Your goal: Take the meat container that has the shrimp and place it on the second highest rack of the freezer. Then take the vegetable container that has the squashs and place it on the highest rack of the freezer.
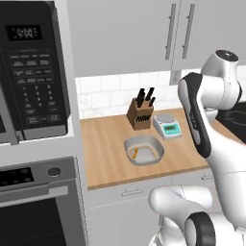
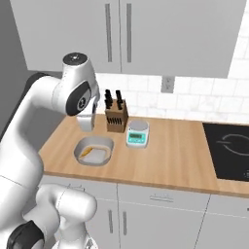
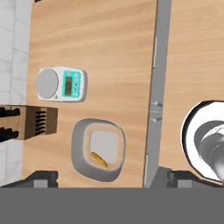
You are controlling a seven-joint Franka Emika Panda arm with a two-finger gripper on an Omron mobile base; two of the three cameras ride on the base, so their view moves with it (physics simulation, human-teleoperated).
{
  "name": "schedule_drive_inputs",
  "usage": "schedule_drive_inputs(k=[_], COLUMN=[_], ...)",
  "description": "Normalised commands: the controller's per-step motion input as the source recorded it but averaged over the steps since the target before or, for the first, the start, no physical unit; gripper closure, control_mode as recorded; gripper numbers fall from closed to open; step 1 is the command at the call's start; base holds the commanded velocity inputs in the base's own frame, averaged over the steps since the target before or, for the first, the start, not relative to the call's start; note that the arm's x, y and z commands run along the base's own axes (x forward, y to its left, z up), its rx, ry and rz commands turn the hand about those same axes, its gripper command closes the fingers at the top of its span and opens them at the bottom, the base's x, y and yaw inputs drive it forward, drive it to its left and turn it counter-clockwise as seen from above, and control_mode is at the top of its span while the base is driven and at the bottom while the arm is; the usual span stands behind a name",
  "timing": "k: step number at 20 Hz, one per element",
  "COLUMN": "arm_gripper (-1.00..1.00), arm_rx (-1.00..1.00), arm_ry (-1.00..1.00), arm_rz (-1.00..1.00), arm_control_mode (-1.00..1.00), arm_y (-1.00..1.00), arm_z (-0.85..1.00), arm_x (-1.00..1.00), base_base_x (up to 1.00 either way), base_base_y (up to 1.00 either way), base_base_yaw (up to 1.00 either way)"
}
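Observation:
The meat container (image 1: 144,150) is a shallow grey tub standing on the wooden counter (image 1: 108,153), near its front edge. One small curved orange shrimp (image 1: 135,153) lies inside it. The right base view shows the same tub (image 2: 94,150) and shrimp (image 2: 86,152) with my gripper (image 2: 87,127) hanging above the tub's back rim, clear of it. Looking down from the hand, the tub (image 3: 98,149) and shrimp (image 3: 99,160) lie just ahead of my open gripper (image 3: 113,178), whose fingertips (image 3: 43,178) stand wide apart with nothing between them. The freezer, the vegetable container and the squashs are out of view.
A knife block (image 1: 140,114) and a small kitchen scale (image 1: 167,126) stand behind the tub by the tiled wall. A microwave (image 1: 31,72) and oven (image 1: 33,206) stand to the left. A black cooktop (image 2: 228,151) lies at the right. Wall cabinets (image 2: 121,34) hang overhead.

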Motion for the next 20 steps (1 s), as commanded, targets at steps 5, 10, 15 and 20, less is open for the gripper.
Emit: schedule_drive_inputs(k=[5, 10, 15, 20], arm_gripper=[-1.0, -1.0, -1.0, -1.0], arm_rx=[0.02, 0.0, 0.0, 0.0], arm_ry=[0.08, 0.41, 0.32, 0.21], arm_rz=[0.13, 0.18, 0.21, 0.09], arm_control_mode=[-1.0, -1.0, -1.0, -1.0], arm_y=[-0.09, -0.26, -0.07, 0.22], arm_z=[-0.44, -1.0, -1.0, -1.0], arm_x=[0.52, 0.95, 0.25, 0.0], base_base_x=[0.07, 0.0, 0.0, 0.0], base_base_y=[0.0, 0.0, 0.0, 0.0], base_base_yaw=[0.03, 0.0, 0.0, 0.0])
